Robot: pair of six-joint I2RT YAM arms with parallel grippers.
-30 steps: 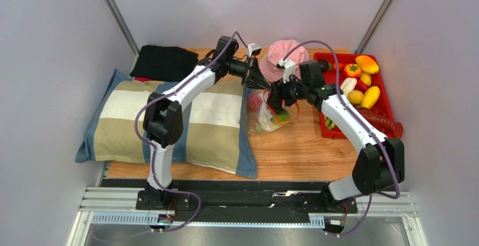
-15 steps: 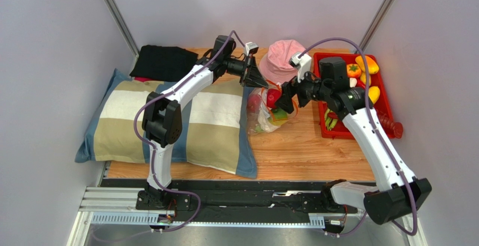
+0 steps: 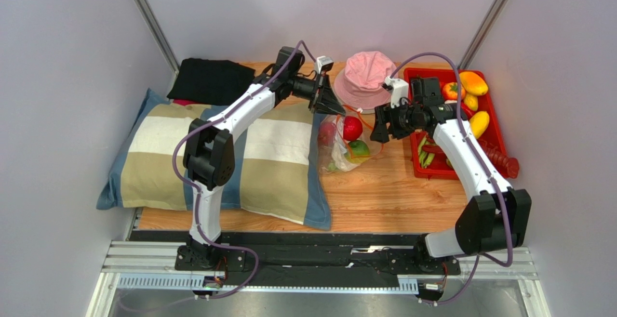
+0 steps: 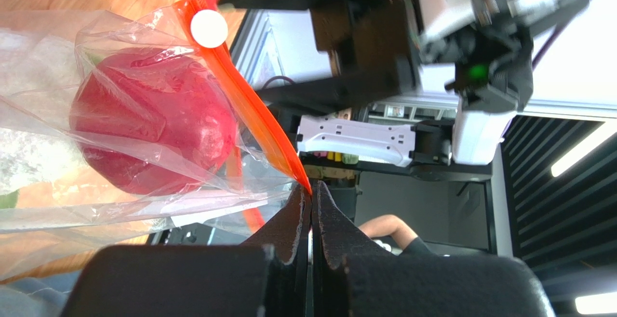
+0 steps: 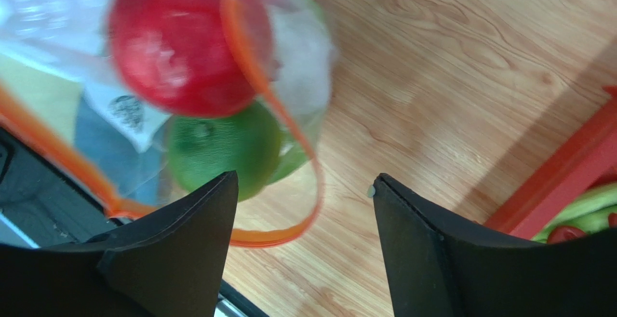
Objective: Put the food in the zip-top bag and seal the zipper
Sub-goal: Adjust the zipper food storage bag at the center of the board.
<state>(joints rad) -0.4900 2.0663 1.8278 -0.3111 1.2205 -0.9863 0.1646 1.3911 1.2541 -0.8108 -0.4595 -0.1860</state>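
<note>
The clear zip-top bag [image 3: 340, 147] lies on the wooden table beside the pillow, its mouth held up. Its orange-red zipper [image 4: 253, 115] runs to my left gripper [image 4: 311, 187], which is shut on the strip's end; the gripper shows above the bag in the top view [image 3: 334, 106]. A red fruit [image 3: 353, 128] sits in the bag's mouth, also in the left wrist view [image 4: 156, 133] and right wrist view [image 5: 185, 49]. A green fruit [image 5: 224, 147] lies inside below it. My right gripper [image 3: 378, 130] is open and empty just right of the bag, over bare wood [image 5: 304, 187].
A red tray [image 3: 494, 140] at the right holds yellow, orange, white and green toy food [image 3: 472, 82]. A pink hat [image 3: 366, 77] lies behind the bag. A striped pillow [image 3: 239, 158] covers the left; black cloth [image 3: 211, 78] lies at the back left.
My right gripper let the red fruit go into the bag's mouth and drew back to the right, now open and empty. The left gripper kept holding the zipper.
</note>
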